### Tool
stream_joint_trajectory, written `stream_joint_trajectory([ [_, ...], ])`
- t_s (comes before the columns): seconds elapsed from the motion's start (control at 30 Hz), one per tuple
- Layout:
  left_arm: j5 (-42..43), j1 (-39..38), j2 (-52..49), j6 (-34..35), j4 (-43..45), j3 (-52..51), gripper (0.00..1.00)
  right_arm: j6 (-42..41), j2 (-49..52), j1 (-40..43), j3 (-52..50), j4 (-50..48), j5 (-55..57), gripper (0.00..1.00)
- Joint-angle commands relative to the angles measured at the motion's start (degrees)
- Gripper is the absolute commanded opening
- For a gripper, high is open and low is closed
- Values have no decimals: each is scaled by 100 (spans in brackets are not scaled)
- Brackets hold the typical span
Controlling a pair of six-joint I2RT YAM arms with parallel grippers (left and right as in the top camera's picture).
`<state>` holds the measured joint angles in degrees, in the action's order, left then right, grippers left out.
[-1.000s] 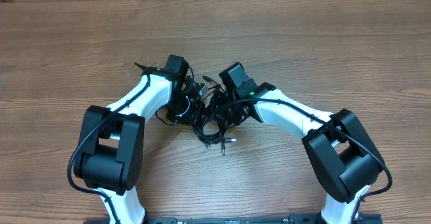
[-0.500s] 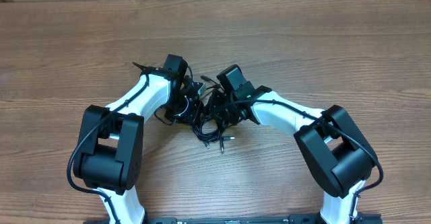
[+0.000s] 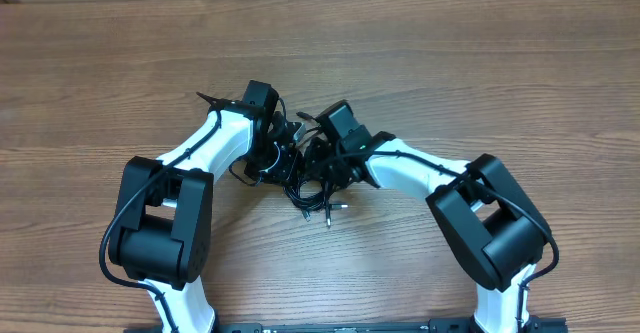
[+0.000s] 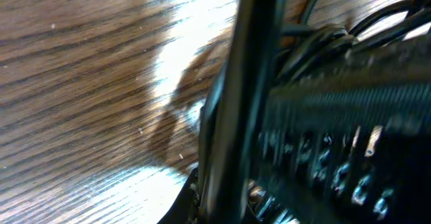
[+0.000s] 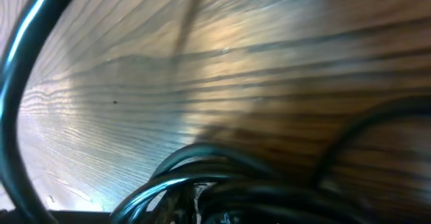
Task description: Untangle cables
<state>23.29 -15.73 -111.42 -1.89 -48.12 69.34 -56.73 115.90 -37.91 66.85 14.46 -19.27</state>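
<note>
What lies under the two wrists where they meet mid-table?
A tangle of black cables on the wooden table, with a silver-tipped plug poking out toward the arm bases. The left wrist and right wrist cover the rest, so any grip on the cords is hidden.

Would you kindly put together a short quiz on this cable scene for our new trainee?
1. True or false: the cables lie apart in separate straight lines.
2. Where does the bunch sit? A) between the left gripper and the right gripper; B) beside the left arm's base; C) beside the right arm's base.
3. Fill in: the table has a ___ grain surface.
Key: 1 false, they are tangled in one bunch; 2 A; 3 wood.
</note>
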Motion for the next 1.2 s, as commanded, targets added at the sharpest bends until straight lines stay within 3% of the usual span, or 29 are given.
stream_joint_trajectory([
  [0.0, 48, -33, -59, -68, 13, -72, 4, 125, 328, -116, -101, 15, 315, 17],
  [0.07, 42, -31, -59, -68, 9, -72, 4, 125, 328, -114, -101, 20, 264, 13],
  [0.1, 24, -33, -59, -68, 7, -72, 4, 125, 328, -109, -101, 50, 219, 4],
  [0.2, 11, -31, -59, -70, -9, -72, 4, 197, 282, 13, -92, 175, -146, 4],
  [0.3, 11, -31, -59, -79, -101, -72, 4, 911, 52, 361, -72, 170, -1029, 4],
  [0.53, 116, 79, -59, -120, -214, -72, 4, 2135, -632, 833, -74, 422, -1843, 4],
  [0.7, 822, 271, -59, -490, -269, -72, 4, 2269, -817, 1016, -74, 271, -2664, 4],
  [0.83, 874, 393, -59, -520, -286, -72, 4, 2382, -817, 1246, -74, -74, -3759, 4],
  [1.07, 960, 413, -59, -520, -310, -72, 4, 2354, -815, 1202, -151, 719, -2712, 4],
  [1.17, 960, 413, -59, -518, -291, -72, 4, 1982, -815, 1060, -286, 636, -2437, 6],
])
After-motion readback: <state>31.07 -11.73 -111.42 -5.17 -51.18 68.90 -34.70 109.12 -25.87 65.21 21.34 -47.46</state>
